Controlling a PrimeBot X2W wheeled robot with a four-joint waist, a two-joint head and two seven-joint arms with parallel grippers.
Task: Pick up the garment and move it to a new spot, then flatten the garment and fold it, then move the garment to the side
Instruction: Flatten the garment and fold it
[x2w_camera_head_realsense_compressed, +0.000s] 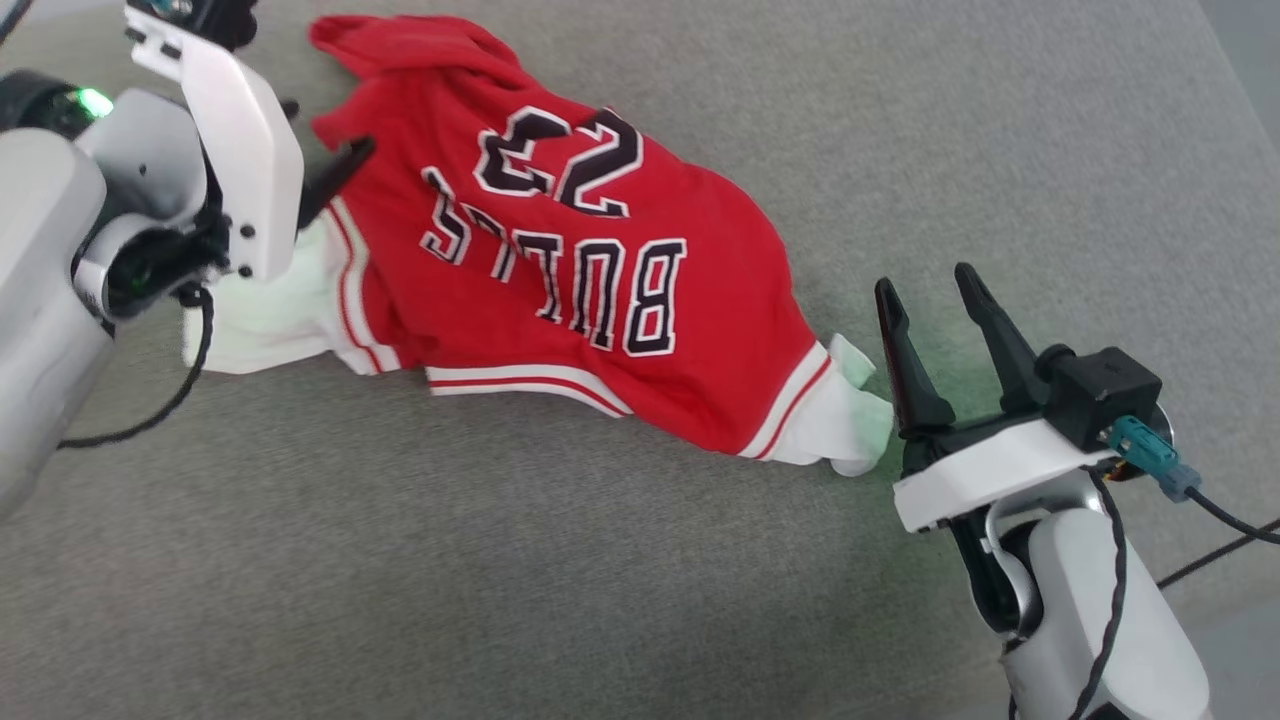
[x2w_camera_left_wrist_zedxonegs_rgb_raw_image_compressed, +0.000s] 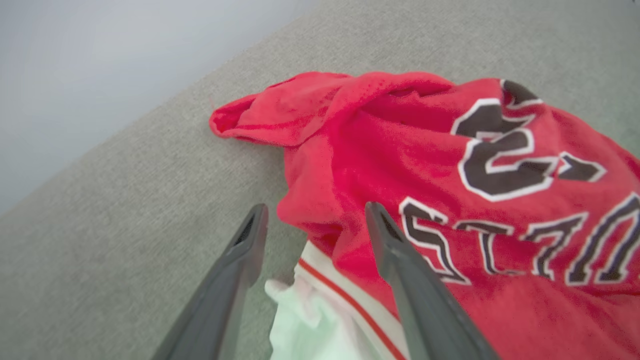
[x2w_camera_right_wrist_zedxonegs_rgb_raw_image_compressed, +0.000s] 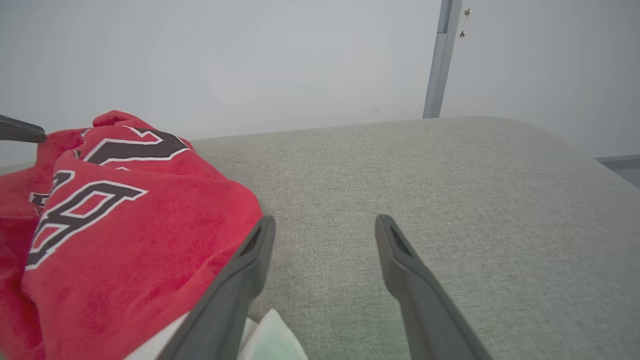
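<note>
Garment (x2w_camera_head_realsense_compressed: 560, 250) on padded surface (x2w_camera_head_realsense_compressed: 600, 560), left tool (x2w_camera_left_wrist_zedxonegs_rgb_raw_image_compressed: 315, 215) at one end, right tool (x2w_camera_head_realsense_compressed: 927, 285) beside other

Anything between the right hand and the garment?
Nothing in the head view: one white end of the garment lies right beside the right hand, both on the grey surface.

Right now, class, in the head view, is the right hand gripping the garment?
No, the right hand stands open beside the garment, with nothing between its jaws.

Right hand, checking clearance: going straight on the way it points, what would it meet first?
Probably only bare grey surface; the garment lies beside the right hand, off its line.
</note>
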